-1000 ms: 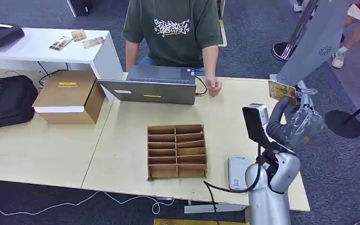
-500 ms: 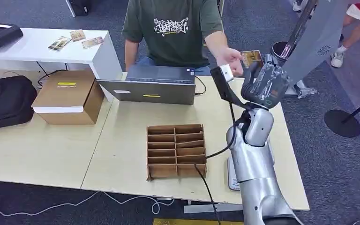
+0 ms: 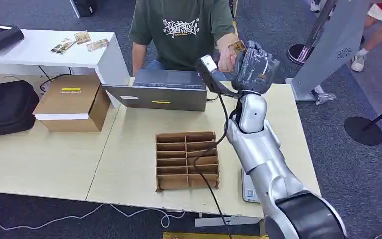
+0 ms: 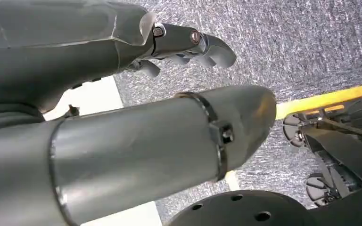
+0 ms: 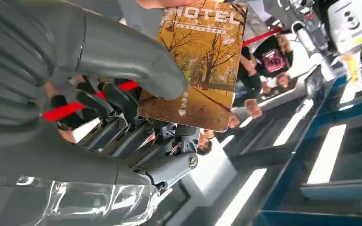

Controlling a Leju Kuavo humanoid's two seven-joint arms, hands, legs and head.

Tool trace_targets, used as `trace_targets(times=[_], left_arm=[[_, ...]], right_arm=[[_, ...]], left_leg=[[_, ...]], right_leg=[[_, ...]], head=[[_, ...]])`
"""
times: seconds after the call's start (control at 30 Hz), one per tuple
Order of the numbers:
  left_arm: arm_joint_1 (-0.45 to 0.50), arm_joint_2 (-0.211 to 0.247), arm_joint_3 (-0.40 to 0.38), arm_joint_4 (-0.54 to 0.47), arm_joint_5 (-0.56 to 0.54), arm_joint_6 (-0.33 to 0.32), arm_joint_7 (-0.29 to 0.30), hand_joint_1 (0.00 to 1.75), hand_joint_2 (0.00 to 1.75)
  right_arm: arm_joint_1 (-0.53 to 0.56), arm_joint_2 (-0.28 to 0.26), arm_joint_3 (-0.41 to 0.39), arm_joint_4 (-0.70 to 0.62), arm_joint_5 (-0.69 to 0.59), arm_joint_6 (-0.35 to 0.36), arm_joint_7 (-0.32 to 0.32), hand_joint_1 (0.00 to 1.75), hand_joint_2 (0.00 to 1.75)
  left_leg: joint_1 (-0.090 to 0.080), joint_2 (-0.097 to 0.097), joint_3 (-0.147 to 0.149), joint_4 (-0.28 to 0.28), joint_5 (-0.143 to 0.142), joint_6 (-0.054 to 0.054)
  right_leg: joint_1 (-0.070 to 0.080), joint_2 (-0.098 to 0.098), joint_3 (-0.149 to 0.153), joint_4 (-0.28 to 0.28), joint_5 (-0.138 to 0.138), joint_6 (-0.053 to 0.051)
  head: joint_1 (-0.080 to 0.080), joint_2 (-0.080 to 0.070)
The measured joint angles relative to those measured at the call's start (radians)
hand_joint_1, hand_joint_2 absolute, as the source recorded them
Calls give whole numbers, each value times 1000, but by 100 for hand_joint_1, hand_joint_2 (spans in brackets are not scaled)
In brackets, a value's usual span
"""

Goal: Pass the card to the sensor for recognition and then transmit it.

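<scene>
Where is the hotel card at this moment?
In the head view, the card is raised beyond the table's far edge, right of the laptop, pinched by the right hand and touched by the person's hand.

Grey-blue carpet floor (image 3: 358, 164); pale wooden worktop (image 3: 45, 159); white side table (image 3: 40, 52) behind on the left; grey slanted stand (image 3: 328, 45) at right.

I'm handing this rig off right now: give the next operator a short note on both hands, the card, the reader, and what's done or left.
Right hand: raised over the table's far edge, pinching the hotel card between thumb and fingers.
Left hand: hangs low over carpet, fingers curled, holding nothing.
The person's hand is at the card.
White card reader: near table edge, beside the cardboard divider tray.
Done: card offered.
Left: release once the person has it. Whether the scan happened cannot be told.
</scene>
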Motion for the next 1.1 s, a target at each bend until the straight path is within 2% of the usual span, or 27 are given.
trace_targets(times=[0.2, 0.57, 0.6, 0.63, 0.67, 0.9, 1.1], left_arm=[[0, 0, 0, -5, -6, -1, 0, 0, 0], [0, 2, 0, -7, -18, -3, 0, 0, 0], [0, 2, 0, -7, -19, -3, -1, 0, 0], [0, 2, 0, -7, -21, -3, -1, 0, 0], [0, 2, 0, -7, -20, -3, -1, 0, 0], [1, 2, 0, -7, -13, -3, -3, 0, 0], [8, 2, 0, -7, 1, -6, -16, 0, 0]], right_arm=[[-42, -6, 63, 83, 0, 0, 14, 175, 175], [-65, -14, 103, 139, 0, -1, 18, 175, 175], [-65, -15, 104, 142, 0, -1, 18, 38, 175], [-66, -15, 105, 145, 0, -1, 17, 38, 175], [-66, -15, 106, 148, 0, -1, 15, 0, 175], [-71, -15, 107, 173, 0, -1, -19, 0, 175], [-89, -10, 107, 212, 0, -1, -22, 0, 175]], left_leg=[[0, 0, 0, 0, 0, 0], [0, 0, 0, 0, 0, 0], [0, 0, 0, 0, 0, 0], [0, 0, 0, 0, 0, 0], [0, 0, 0, 0, 0, 0], [0, 0, 0, 0, 0, 0], [0, 0, 0, 0, 0, 0]], right_leg=[[0, 0, 0, 0, 0, 0], [0, 0, 0, 0, 0, 0], [0, 0, 0, 0, 0, 0], [0, 0, 0, 0, 0, 0], [0, 0, 0, 0, 0, 0], [0, 0, 0, 0, 0, 0], [0, 0, 0, 0, 0, 0]], head=[[0, 0], [0, 0], [0, 0], [0, 0], [0, 0], [0, 0], [0, 0]])
